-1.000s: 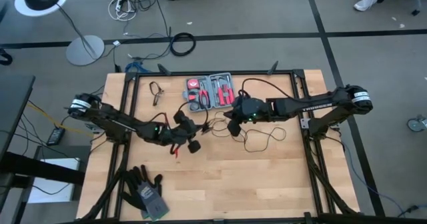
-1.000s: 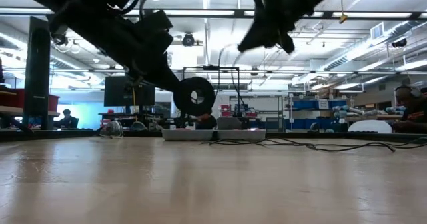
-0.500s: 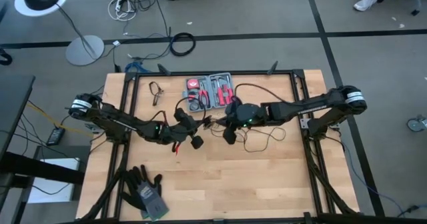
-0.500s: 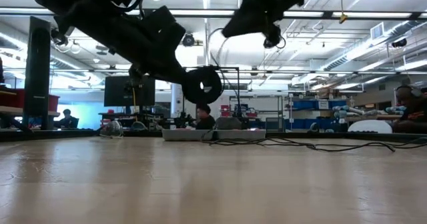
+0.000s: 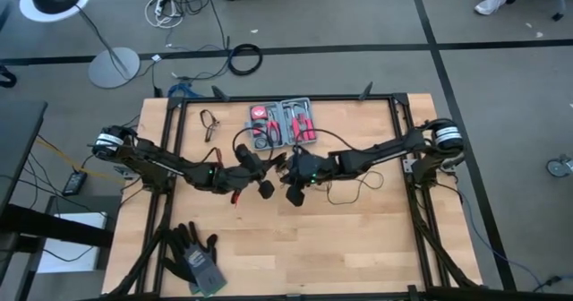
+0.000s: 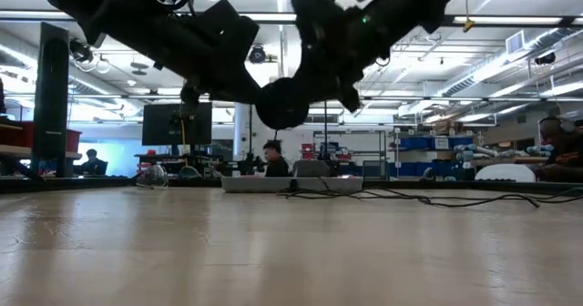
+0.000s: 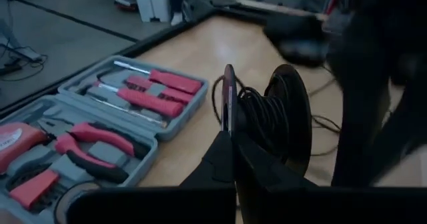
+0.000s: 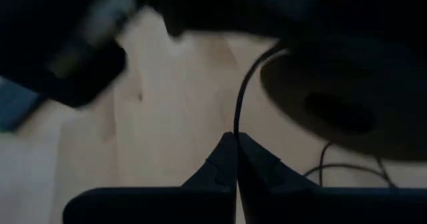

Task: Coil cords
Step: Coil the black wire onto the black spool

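Gripping spool, left claw clenched mid-tabletop; right claw just beside, pinching wire; loose wire trails toward right edge; tool kit near far edge.

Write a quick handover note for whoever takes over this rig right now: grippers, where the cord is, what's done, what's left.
Left gripper: shut on the spool, held above mid-table, near the tool kit.
Right gripper: shut on the cord, close beside the spool.
Done: several turns of cord already sit on the spool.
Left: loose cord still trails over the table on the right side; it needs winding on.
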Tool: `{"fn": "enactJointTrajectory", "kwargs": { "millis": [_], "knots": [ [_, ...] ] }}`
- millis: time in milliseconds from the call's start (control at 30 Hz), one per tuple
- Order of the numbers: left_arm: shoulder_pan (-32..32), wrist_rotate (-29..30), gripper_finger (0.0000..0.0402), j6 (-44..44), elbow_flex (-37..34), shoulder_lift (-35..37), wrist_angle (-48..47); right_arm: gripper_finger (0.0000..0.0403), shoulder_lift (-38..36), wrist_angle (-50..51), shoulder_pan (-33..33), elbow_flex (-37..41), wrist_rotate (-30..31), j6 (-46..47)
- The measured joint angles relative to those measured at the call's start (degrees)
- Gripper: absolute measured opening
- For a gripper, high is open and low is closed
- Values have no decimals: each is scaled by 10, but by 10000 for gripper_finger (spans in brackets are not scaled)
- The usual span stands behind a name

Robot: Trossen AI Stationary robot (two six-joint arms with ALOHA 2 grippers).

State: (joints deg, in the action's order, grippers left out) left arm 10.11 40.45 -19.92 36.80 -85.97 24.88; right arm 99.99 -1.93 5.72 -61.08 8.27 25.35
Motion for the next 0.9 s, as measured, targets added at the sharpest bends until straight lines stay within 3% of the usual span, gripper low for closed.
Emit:
{"fn": "enactJointTrajectory", "kwargs": {
  "millis": [167, 300, 467, 700, 833, 900],
  "knots": [
    [0, 8, 0, 9, 0, 3, 32, 0, 37, 0, 11, 1, 7, 1],
    [8, 9, 0, 14, -5, 13, 44, 0, 45, -4, 26, 11, 63, 1],
    [22, 16, 0, 16, -54, 29, 132, 0, 45, -14, 46, 32, 122, 3],
    [28, -8, 0, -39, -168, 29, 349, 1, 50, -223, 59, 109, 91, -14],
    [35, -15, 0, -48, -201, 28, 396, 1, 79, -354, 38, 138, 20, -36],
    [36, -16, 0, -48, -205, 28, 403, 1, 91, -355, 17, 143, 8, -33]
  ]
}}
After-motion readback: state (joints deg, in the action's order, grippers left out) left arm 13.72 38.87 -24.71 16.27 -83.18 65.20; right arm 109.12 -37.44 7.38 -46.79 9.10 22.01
